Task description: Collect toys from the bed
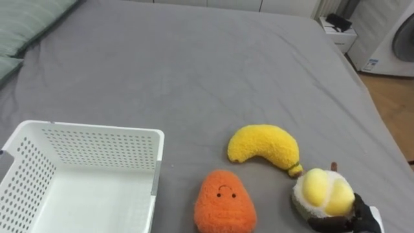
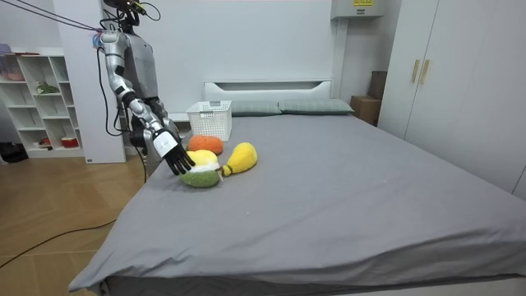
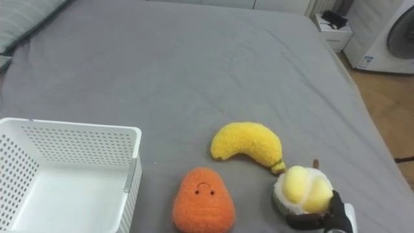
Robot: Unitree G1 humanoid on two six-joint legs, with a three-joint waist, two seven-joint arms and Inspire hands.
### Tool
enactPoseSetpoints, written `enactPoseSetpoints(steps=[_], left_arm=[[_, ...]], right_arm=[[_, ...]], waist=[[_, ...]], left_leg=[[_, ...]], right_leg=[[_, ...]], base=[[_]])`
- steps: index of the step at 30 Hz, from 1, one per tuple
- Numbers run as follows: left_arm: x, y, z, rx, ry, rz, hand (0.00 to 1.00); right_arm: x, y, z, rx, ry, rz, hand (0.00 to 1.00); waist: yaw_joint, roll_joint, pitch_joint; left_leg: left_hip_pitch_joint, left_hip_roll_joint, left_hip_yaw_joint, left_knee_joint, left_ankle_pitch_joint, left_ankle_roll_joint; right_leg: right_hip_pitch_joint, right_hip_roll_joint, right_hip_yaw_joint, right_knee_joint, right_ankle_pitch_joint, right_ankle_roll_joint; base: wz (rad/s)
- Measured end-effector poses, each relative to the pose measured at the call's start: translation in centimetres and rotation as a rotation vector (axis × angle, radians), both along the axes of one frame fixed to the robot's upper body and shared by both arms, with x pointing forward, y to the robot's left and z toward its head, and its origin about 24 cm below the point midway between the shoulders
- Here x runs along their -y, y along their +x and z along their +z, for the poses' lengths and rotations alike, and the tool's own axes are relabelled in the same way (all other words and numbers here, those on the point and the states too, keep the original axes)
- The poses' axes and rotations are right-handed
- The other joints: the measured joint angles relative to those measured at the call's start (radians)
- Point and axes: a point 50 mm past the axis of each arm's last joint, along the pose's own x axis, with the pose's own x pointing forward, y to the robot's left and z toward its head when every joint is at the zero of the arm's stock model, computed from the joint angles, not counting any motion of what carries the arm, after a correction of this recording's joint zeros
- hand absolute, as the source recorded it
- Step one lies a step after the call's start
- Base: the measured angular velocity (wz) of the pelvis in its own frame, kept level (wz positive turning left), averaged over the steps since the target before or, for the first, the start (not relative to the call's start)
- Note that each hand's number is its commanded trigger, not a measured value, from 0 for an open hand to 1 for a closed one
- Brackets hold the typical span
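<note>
Three plush toys lie on the grey bed [image 1: 194,65]: an orange one with a small face [image 1: 224,202], a yellow banana [image 1: 264,145] and a round yellow-and-green one [image 1: 323,191]. My right hand [image 1: 362,220] comes in at the lower right, its dark fingers open beside the yellow-and-green toy. The room view shows the same hand [image 2: 175,154] beside that toy [image 2: 201,174] near the bed's edge, where I stand. A white perforated basket [image 1: 97,133] sits to the left of the orange toy with nothing in the part I can see.
Pillows [image 1: 26,22] lie at the far left of the bed. Beyond the bed's right edge are wooden floor [image 1: 394,103], a small white nightstand [image 1: 337,32] and a white appliance [image 1: 394,39]. A shelf unit [image 2: 41,107] stands behind me.
</note>
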Motion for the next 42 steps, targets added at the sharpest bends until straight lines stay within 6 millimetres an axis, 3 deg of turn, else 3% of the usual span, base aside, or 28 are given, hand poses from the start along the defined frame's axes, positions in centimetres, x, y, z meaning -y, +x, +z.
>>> enactPoseSetpoints(steps=[10,11,12,13,15,23,28,42], left_arm=[[0.2,0.2,-0.1,0.005,-0.032,-0.012,0.0],[0.2,0.2,-0.1,0.006,-0.032,-0.012,0.0],[0.2,0.2,-0.1,0.005,-0.034,-0.011,0.0],[0.3,0.1,-0.1,0.002,-0.036,-0.011,0.0],[0.3,0.0,-0.1,0.001,-0.041,-0.009,0.0],[0.5,-0.1,-0.2,-0.003,-0.045,-0.002,0.0],[0.6,-0.3,-0.2,-0.007,-0.037,0.009,0.0],[0.4,-0.3,-0.2,0.006,-0.031,0.041,0.0]], right_arm=[[-0.1,1.7,0.8,0.046,-0.023,-0.002,0.0],[-0.1,1.9,0.8,0.049,-0.023,-0.001,0.07],[-0.2,2.4,1.0,0.062,-0.022,0.002,1.0],[-0.3,3.0,1.3,0.079,-0.021,0.001,1.0],[-0.3,3.8,1.8,0.11,-0.012,-0.016,1.0],[1.0,4.3,2.8,0.241,0.084,-0.267,1.0],[1.0,4.3,2.8,0.24,0.079,-0.269,1.0],[0.5,4.1,2.2,0.2,0.118,-0.163,1.0]], waist=[[0.027,-0.007,0.0026],[0.028,-0.008,0.0032],[0.031,-0.008,0.0071],[0.035,-0.007,0.0109],[0.04,-0.005,0.0108],[0.038,0.012,0.0016],[0.031,0.022,0.0001],[0.046,0.009,0.0003]], left_leg=[[0.001,-0.001,-0.011,0.009,0.0,0.0],[0.0,-0.001,-0.015,0.009,0.0,0.0],[-0.002,-0.001,-0.016,0.01,0.0,0.0],[-0.004,-0.001,-0.016,0.01,0.0,0.0],[-0.006,-0.002,-0.018,0.009,0.0,0.0],[-0.018,-0.004,-0.042,0.01,0.0,0.0],[-0.009,-0.004,-0.046,0.014,0.001,0.0],[-0.006,-0.004,-0.044,0.014,0.001,0.0]], right_leg=[[-0.002,-0.002,-0.01,-0.001,0.0,0.0],[-0.003,-0.002,-0.012,-0.002,0.0,0.0],[-0.003,-0.003,-0.012,-0.003,0.0,0.0],[-0.004,-0.003,-0.012,-0.003,0.0,0.0],[-0.006,-0.003,-0.016,-0.003,0.0,0.0],[0.005,-0.002,-0.034,-0.006,0.0,-0.001],[0.008,-0.003,-0.034,-0.017,0.0,-0.001],[0.014,-0.003,-0.04,-0.017,-0.002,-0.002]], base=[[0.01],[0.09],[0.05],[0.0],[0.0],[0.07],[0.01],[0.01]])
